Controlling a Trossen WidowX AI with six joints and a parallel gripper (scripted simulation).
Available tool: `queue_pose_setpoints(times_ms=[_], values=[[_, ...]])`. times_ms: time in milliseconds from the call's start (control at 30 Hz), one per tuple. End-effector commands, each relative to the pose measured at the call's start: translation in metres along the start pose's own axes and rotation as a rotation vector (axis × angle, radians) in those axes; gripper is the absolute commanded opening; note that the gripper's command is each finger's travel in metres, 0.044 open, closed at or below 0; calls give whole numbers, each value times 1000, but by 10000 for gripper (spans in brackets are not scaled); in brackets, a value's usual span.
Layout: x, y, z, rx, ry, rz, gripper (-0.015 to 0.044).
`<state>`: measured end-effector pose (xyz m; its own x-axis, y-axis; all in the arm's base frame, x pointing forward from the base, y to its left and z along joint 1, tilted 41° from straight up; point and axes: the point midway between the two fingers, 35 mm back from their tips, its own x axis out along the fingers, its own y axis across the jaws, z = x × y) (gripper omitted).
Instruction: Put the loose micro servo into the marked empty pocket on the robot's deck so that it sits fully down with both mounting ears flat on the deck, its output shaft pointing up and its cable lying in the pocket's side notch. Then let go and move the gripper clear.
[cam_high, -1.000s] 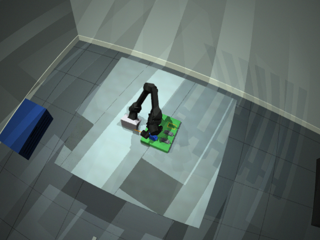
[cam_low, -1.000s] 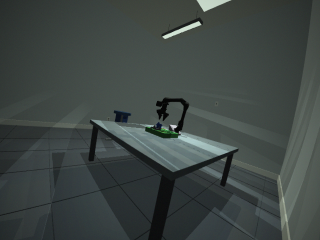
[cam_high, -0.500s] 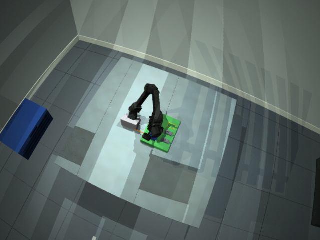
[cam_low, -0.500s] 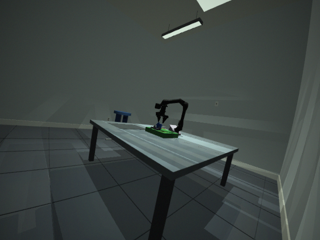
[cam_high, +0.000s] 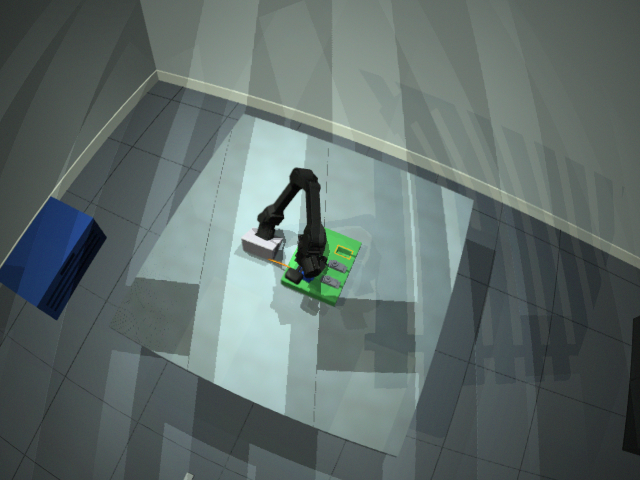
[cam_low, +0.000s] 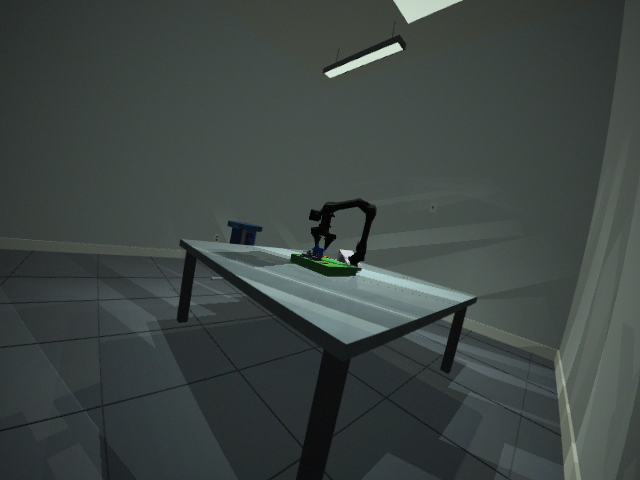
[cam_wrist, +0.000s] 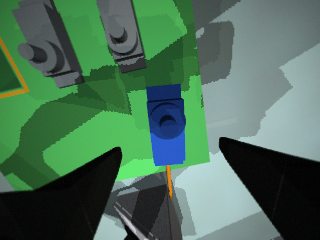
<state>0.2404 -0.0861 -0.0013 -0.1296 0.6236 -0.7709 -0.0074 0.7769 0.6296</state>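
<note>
Hanging above the near corner of the green deck (cam_wrist: 90, 125), the gripper (cam_wrist: 170, 170) is seen with its two black fingers spread wide apart, and nothing is held between them. No contact with any object can be made out in the wrist view; the fingers frame the blue micro servo (cam_wrist: 166, 125) from either side without touching it. The servo is found lying on top of the deck close to the deck's edge, with its round output shaft facing the camera and its orange cable (cam_wrist: 169, 182) running off the deck edge onto the table (cam_low: 361, 310). Two grey servos (cam_wrist: 47, 47) are seated in the deck further along, and the orange-outlined marked pocket (cam_high: 344, 251) is seen at the far end of the deck, well apart from the blue servo. In the exterior view the arm (cam_low: 351, 206) is arched over the deck, with the gripper pointed downward above it. A white base block (cam_high: 261, 242) is seen beside the deck.
</note>
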Motion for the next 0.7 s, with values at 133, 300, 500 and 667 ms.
queue_pose_setpoints(times_ms=[133, 300, 500, 667], values=[[8, 1, -1, 7, 4, 9, 361], [8, 1, -1, 7, 4, 9, 230], [8, 1, -1, 7, 4, 9, 112], [7, 1, -1, 7, 4, 9, 59]])
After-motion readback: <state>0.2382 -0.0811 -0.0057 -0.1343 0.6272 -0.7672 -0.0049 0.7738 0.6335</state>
